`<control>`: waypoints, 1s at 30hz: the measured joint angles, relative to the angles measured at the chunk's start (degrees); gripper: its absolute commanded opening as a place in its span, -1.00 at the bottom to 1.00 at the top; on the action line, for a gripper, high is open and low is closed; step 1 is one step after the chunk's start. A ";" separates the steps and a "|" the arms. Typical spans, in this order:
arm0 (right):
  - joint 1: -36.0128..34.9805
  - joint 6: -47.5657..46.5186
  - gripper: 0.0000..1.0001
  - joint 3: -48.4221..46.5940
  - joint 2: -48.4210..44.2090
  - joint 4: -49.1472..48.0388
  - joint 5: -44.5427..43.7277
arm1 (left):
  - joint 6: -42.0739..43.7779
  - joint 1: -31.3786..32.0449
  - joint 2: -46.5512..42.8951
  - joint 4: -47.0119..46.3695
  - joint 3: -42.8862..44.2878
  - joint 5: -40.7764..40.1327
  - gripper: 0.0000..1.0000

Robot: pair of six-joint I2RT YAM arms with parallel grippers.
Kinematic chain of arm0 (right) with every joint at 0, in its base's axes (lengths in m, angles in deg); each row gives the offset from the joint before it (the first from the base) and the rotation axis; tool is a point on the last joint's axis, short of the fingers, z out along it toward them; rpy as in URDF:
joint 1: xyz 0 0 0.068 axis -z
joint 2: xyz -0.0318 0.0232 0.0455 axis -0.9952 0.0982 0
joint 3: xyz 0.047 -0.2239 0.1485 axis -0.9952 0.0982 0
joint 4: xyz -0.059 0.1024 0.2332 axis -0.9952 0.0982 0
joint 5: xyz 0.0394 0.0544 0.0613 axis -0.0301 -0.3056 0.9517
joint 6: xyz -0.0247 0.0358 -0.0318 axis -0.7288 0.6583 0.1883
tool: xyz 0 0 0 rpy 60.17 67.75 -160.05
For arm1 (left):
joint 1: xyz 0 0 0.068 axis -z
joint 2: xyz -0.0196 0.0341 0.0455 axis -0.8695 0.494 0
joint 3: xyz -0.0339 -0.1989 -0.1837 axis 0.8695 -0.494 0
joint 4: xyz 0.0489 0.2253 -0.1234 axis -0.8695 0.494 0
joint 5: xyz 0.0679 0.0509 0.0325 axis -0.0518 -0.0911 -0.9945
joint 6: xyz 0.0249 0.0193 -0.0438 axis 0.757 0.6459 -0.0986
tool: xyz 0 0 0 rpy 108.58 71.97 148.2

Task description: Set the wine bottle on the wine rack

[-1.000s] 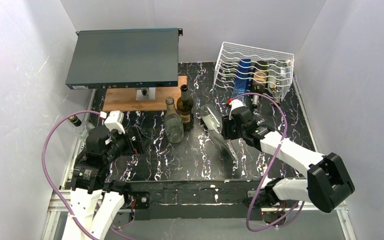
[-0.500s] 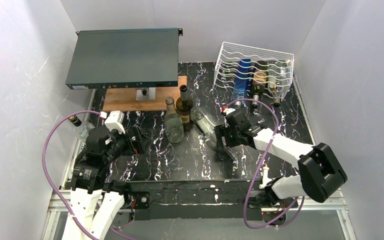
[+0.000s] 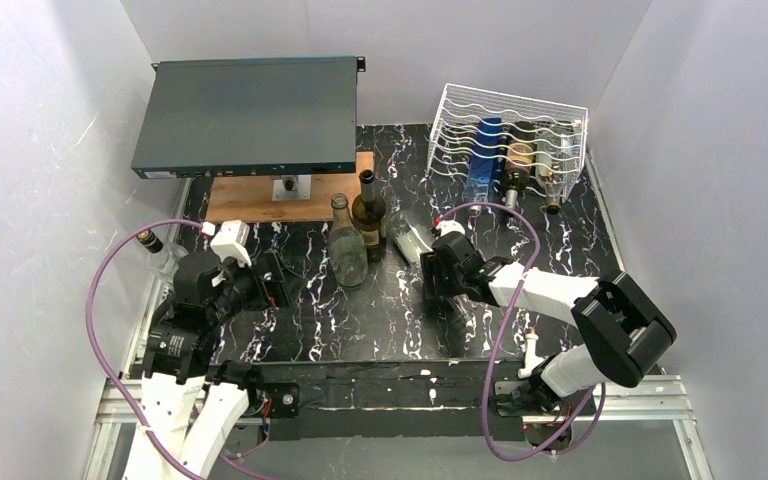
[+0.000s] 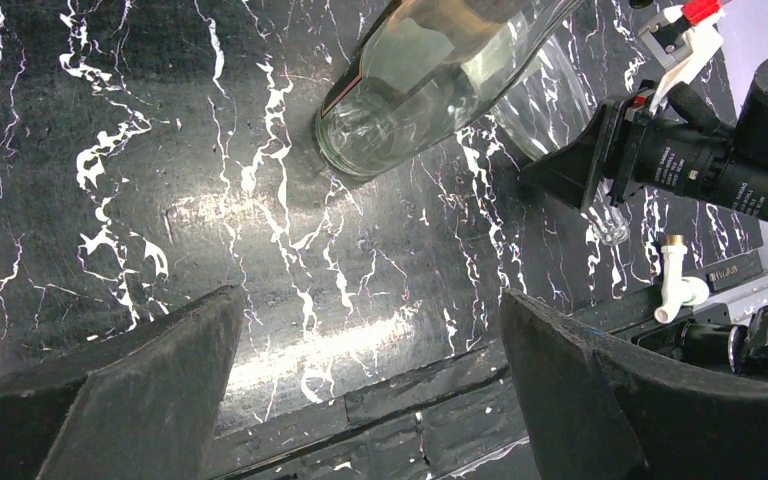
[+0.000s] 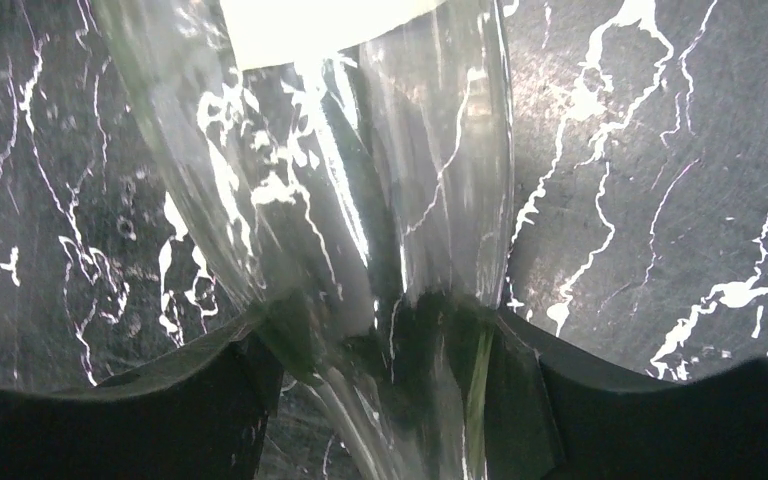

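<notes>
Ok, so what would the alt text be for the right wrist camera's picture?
A clear glass bottle fills the middle of the view, lying on a black, white-veined table. The right hand straddles its narrowing part, black fingers at either side; whether they grip it is unclear.

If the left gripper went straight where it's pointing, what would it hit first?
The left gripper angles down, so probably the marbled tabletop first; the upright clear bottle stands just beyond.

Clear smooth glass wine bottle (image 5: 360, 150), white wire wine rack (image 3: 460, 125), glossy black marbled table (image 4: 160, 150), matt dark metal box (image 3: 250, 115)
</notes>
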 measured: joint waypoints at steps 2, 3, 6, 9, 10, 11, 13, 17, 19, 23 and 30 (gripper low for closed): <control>-0.15 1.60 0.10 0.48 0.00 -1.64 -0.76 | -0.02 0.00 -0.13 0.00 0.00 -0.04 0.99; -0.15 2.29 0.02 0.79 -0.02 -2.47 -0.98 | -0.02 0.00 -0.24 0.00 0.00 -0.04 0.99; -0.15 3.23 -0.21 1.55 -0.35 -3.96 -1.33 | -0.02 0.00 -0.55 0.00 0.00 -0.02 0.99; -0.15 4.42 -0.51 2.32 -0.76 -5.22 -1.51 | -0.02 0.00 -0.59 0.00 -0.02 0.02 0.99; -0.15 5.03 -0.68 2.45 -0.76 -5.64 -1.60 | -0.02 0.00 -0.55 0.00 -0.02 0.11 0.99; -0.15 5.62 -0.77 2.49 -0.76 -5.95 -1.62 | -0.02 0.00 -0.52 0.00 -0.02 0.20 0.99; -0.15 6.95 -0.97 2.78 -0.74 -6.84 -1.55 | -0.02 0.00 -0.50 0.00 -0.02 0.37 0.99; -0.15 9.40 -0.97 2.93 -0.59 -8.17 -1.25 | -0.02 0.02 -0.83 0.00 -0.07 0.42 0.99; -0.15 10.21 -0.97 2.91 -0.50 -8.41 -1.07 | -0.02 0.02 -1.14 0.00 -0.07 0.39 0.99; -0.11 12.00 -0.97 2.80 -0.44 -8.52 -0.76 | -0.04 0.26 -1.38 0.00 -0.07 0.39 0.99; 1.05 16.48 -0.97 2.29 1.29 -12.04 2.21 | -0.07 0.76 -2.12 0.00 -0.07 0.33 0.99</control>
